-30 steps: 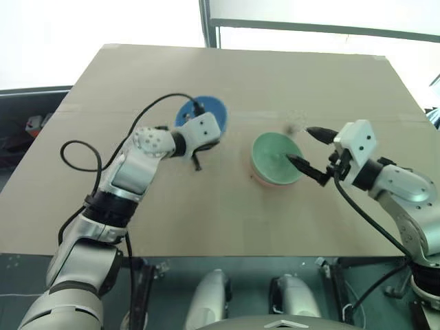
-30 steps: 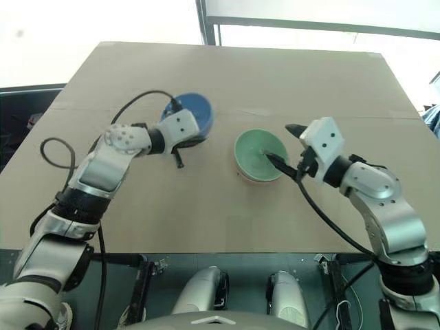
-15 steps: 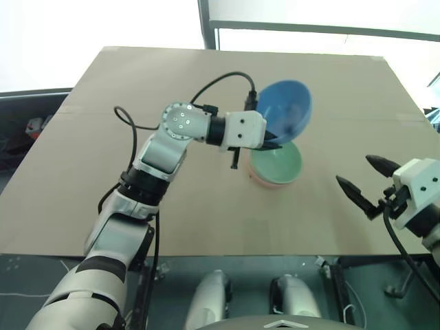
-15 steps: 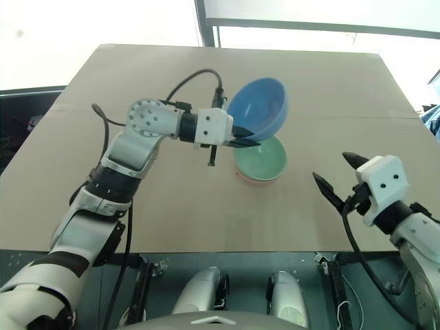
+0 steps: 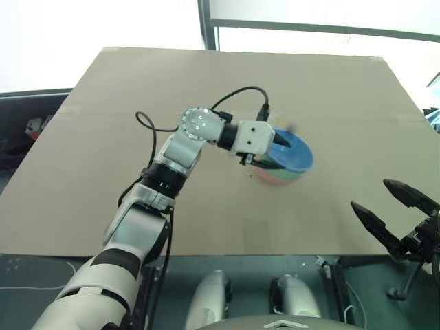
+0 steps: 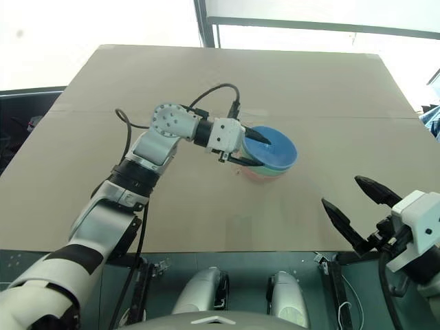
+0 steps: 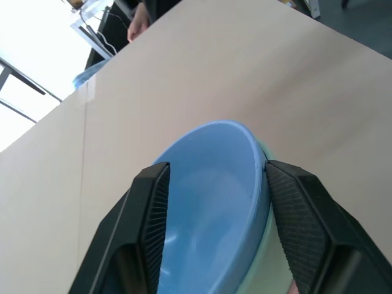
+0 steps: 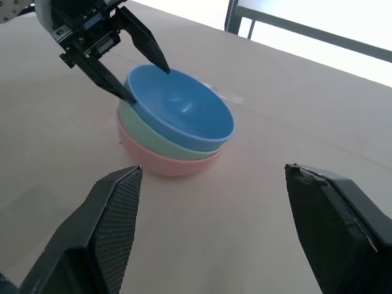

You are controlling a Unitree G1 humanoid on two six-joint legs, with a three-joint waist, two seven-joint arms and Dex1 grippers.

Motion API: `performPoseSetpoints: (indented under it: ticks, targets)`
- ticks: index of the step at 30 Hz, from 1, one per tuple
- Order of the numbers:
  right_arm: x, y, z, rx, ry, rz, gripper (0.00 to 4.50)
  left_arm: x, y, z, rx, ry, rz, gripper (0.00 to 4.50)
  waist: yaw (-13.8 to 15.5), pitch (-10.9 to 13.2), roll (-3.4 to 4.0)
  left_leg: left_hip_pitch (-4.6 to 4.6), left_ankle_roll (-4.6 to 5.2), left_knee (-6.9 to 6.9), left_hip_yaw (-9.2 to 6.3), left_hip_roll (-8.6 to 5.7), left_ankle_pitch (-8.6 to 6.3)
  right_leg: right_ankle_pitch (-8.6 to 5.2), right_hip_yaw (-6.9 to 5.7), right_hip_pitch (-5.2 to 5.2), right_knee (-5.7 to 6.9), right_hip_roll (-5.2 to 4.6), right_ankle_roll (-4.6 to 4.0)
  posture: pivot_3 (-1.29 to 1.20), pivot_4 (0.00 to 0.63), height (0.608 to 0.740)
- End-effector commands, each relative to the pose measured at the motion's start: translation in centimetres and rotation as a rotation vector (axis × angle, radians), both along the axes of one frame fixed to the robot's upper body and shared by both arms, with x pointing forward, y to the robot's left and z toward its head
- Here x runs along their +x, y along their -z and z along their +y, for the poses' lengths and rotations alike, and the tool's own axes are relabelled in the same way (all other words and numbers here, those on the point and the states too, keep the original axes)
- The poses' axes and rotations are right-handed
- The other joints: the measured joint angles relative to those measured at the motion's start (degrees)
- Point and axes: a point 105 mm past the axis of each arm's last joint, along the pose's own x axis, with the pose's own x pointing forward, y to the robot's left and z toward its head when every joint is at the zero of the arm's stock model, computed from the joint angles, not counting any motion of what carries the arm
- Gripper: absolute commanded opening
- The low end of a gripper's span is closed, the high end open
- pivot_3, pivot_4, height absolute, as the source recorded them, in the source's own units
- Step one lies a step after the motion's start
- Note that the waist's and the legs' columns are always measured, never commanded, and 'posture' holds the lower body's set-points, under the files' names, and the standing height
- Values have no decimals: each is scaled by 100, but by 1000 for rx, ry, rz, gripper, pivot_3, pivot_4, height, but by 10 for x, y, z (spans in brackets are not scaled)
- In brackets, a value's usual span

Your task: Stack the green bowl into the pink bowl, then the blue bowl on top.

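The blue bowl (image 8: 184, 107) sits nested in the green bowl (image 8: 153, 138), which sits in the pink bowl (image 8: 159, 164), right of the table's middle. My left gripper (image 5: 278, 155) reaches in from the left, open. Its fingers straddle the blue bowl's near-left rim, one over the inside and one outside by the green bowl's wall. The left wrist view shows the blue bowl (image 7: 208, 208) between the spread fingers. My right gripper (image 6: 357, 206) hangs open and empty over the table's near right edge, well apart from the stack.
The brown table (image 5: 206, 82) stretches bare around the stack. A dark window post (image 5: 205, 24) stands behind its far edge. A person's hand (image 7: 138, 23) shows beyond the table in the left wrist view.
My left gripper brought the blue bowl from the left, lowered it into the green bowl and opened its jaws. The right arm drew back from the stack toward the near right edge.
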Motion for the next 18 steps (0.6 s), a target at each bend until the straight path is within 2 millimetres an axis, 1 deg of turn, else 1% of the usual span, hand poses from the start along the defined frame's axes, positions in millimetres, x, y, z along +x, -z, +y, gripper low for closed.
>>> performPoseSetpoints:
  ticks: [1,2,4,5,7,9,10,11,13,16,18]
  targets:
    - [2,-5,4,-42,-49,-20,4450,4,-36,29,-304,-113,37,2765,-40,-4,6,1,0,-1,2,2,0,0,4,-1,0,0,0,0,150,740]
    - [6,-4,2,-49,-56,-18,4450,4,-32,42,-337,-158,99,2765,-40,-4,6,8,1,-2,7,5,-1,0,12,-1,2,-1,1,0,150,740]
    - [11,-2,-2,-61,-62,-18,4450,1,-26,55,-349,-208,183,2765,-39,-4,5,9,0,-2,7,7,0,0,11,0,2,-1,1,0,150,740]
    - [19,-2,-9,-95,-41,-37,4450,1,-24,67,-395,-265,199,2765,-7,-3,4,9,0,0,5,7,0,0,8,1,3,-1,1,0,150,740]
    - [27,4,-15,-118,-56,-16,4450,-1,-17,86,-418,-366,203,2765,-10,-3,3,6,0,10,1,6,0,0,3,3,3,-1,1,0,150,740]
    - [35,8,-21,-138,-81,6,4450,-9,-1,109,-390,-456,234,2765,-9,-4,1,5,2,14,2,3,-2,0,8,4,2,-5,1,0,150,740]
    - [37,10,-23,-142,-94,17,4450,-15,5,117,-386,-478,248,2765,-13,-4,1,5,3,13,1,2,-2,0,7,5,3,-6,1,0,150,740]
    - [38,11,-24,-144,-104,25,4450,-19,7,121,-386,-492,256,2765,0,-3,2,5,3,12,1,4,-2,0,7,4,2,-5,1,0,150,740]
    - [39,12,-30,-163,-120,42,4450,-31,19,136,-375,-548,293,2765,29,-2,2,0,2,11,-5,4,-2,0,0,3,0,-5,0,0,150,740]
    - [40,13,-37,-182,-139,70,4450,-46,33,153,-334,-618,325,2765,49,-3,1,1,2,13,-6,3,-2,0,0,10,-2,-8,0,0,150,740]
    - [41,13,-41,-187,-143,81,4450,-54,37,156,-322,-619,366,2765,46,-3,2,6,1,17,-6,4,-2,0,1,14,-1,-8,1,0,150,740]
